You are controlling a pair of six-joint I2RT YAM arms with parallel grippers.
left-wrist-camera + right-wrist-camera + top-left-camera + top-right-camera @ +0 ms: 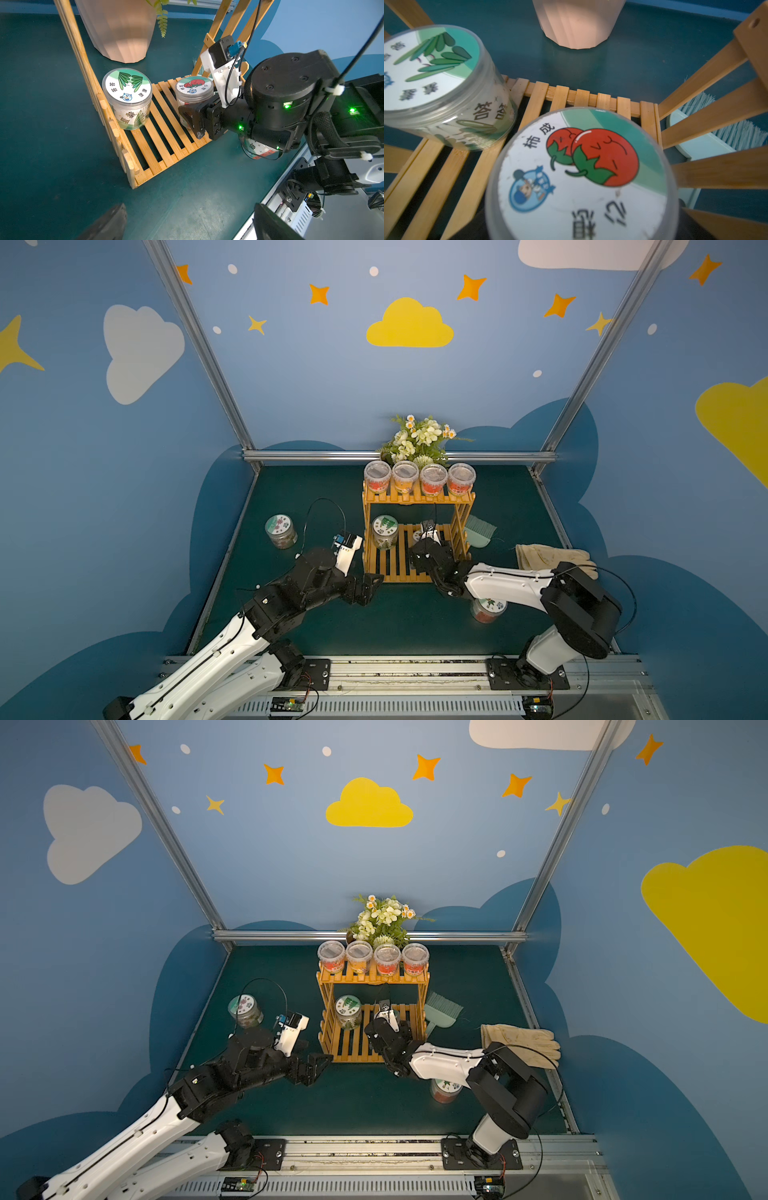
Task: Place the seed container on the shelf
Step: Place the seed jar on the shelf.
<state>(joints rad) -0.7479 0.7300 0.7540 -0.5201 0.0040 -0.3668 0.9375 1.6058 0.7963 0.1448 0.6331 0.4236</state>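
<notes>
Between the right jaws: tomato seed jar [194, 86], a clear plastic cylinder with a flat round lid printed with two red tomatoes on white and green. It stands upright on the lower tier of the shelf, in its right half.
Right gripper [196, 112]: black angular fingers straddle the jar's wall, one across its near side, the other hidden behind it. Whether they clench or sit loose cannot be told.
Shelf [417, 498]: orange-yellow wooden slats with gaps between them, two tiers, ladder-like sides of slanted rungs.
Leaf-label jar [126, 89]: the same clear round shape with green leaves on the lid, at the left end of the lower tier, apart from the tomato jar.
Upper tier: four clear lidded tubs [405, 475] in a row, red and orange inside.
Behind the shelf: ribbed pale pink pot [577, 25] holding white and yellow flowers [419, 437].
Right of the shelf: mint-green brush [480, 531] with pale bristles. Beige gloves [548, 558], soft and creased, lie farther right.
Left gripper [371, 587]: jaws spread wide and empty, just off the shelf's front left corner, above the dark green table [395, 630].
Table jars: flower-label jar [281, 531] well left of the shelf, and a reddish-filled jar [486, 610] partly under the right arm.
</notes>
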